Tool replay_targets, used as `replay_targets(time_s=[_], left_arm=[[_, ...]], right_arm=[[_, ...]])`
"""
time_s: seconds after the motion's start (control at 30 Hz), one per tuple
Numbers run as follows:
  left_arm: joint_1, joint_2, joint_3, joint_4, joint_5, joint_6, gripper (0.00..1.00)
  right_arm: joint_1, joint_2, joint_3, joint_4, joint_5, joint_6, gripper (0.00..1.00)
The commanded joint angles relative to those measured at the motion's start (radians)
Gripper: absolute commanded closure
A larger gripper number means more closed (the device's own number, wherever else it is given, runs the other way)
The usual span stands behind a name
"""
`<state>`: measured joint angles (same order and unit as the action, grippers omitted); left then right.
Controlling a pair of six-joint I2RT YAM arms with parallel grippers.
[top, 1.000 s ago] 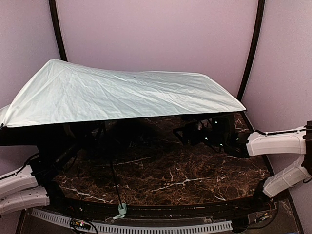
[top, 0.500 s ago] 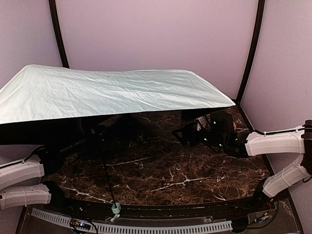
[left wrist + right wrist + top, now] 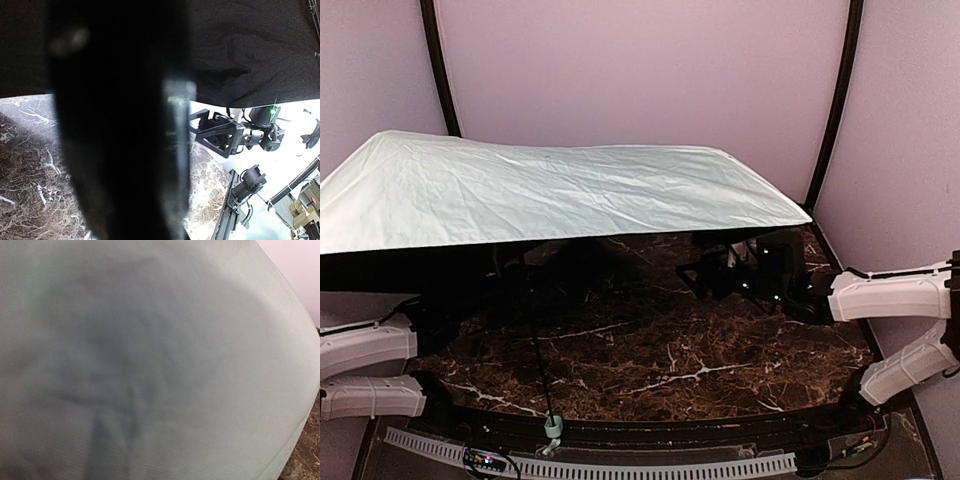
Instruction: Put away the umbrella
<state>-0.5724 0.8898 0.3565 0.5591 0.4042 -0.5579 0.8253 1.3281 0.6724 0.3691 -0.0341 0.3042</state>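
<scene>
umbrella (image 3: pixel 560 195): open, canopy spread over the far and left part of the table (image 3: pixel 670 370), shaft (image 3: pixel 538 350) slanting down to the handle (image 3: pixel 553 427) at the near edge | left gripper (image 3: pixel 170 150): closed under the canopy, what it grips too blurred to tell | right gripper (image 3: pixel 708 278): jaws wide apart, nothing between them, beneath the canopy's right edge

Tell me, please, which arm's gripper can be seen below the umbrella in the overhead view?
The right arm's gripper: it shows dark under the right end of the umbrella, while the left arm is lost in the shadow beneath it.
</scene>
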Motion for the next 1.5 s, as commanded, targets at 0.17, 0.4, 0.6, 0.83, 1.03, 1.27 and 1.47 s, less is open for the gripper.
replay_targets(time_s=[0.17,0.4,0.6,0.83,1.03,1.27,1.47], left_arm=[[-0.009,0.136,0.240,0.075,-0.002,0.133,1.00],[-0.036,0.288,0.373,0.123,0.000,0.101,1.00],[-0.124,0.365,0.461,0.073,0.027,0.152,1.00],[-0.171,0.307,0.419,0.062,-0.017,0.196,1.00],[-0.193,0.327,0.415,0.079,0.001,0.207,1.00],[-0.199,0.337,0.421,0.049,0.032,0.223,1.00],[-0.201,0.359,0.422,0.068,0.054,0.207,1.00]], right_arm=[[0.083,-0.196,-0.141,0.139,-0.077,0.001,0.22],[0.221,-0.303,-0.203,0.250,-0.016,-0.029,0.24],[0.233,-0.089,0.114,0.208,-0.032,-0.093,0.20],[0.128,0.186,0.576,0.112,-0.170,0.032,0.27],[0.121,0.351,0.753,0.140,-0.313,0.082,0.31],[0.124,0.406,0.829,0.162,-0.378,0.072,0.30],[0.135,0.429,0.812,0.244,-0.383,0.117,0.30]])
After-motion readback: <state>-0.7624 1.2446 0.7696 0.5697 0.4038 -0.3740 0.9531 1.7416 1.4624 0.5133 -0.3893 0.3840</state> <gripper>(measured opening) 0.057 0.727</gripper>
